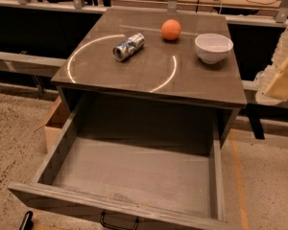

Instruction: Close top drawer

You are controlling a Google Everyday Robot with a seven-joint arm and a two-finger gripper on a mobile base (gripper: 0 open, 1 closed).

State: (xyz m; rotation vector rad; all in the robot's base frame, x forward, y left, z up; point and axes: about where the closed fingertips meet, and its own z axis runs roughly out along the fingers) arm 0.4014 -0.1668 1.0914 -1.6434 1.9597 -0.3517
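**Top drawer pulled fully open, closing push not yet begun**

Nearest the camera, at the bottom edge, is the small black handle (pixel 119 222) in the middle of the top drawer (pixel 134 176) front. The drawer stands pulled far out from the cabinet toward the viewer. It is wide and shallow, and nothing lies on its bare grey-brown bottom.

Behind it is the table (pixel 206 83) top, marked with a bright ring of light. On it a crushed silver can (pixel 129 46) lies on its side. Farther back sits an orange (pixel 171 29), and to the right a white bowl (pixel 213 47) that appears to hold nothing.

The tool (pixel 278 75), a pale shape at the right edge, hangs well apart from the drawer. Whether it is open or closed cannot be told.

The task looks barely started. The next move likely calls for bringing the tool down to the drawer front and pushing straight back.
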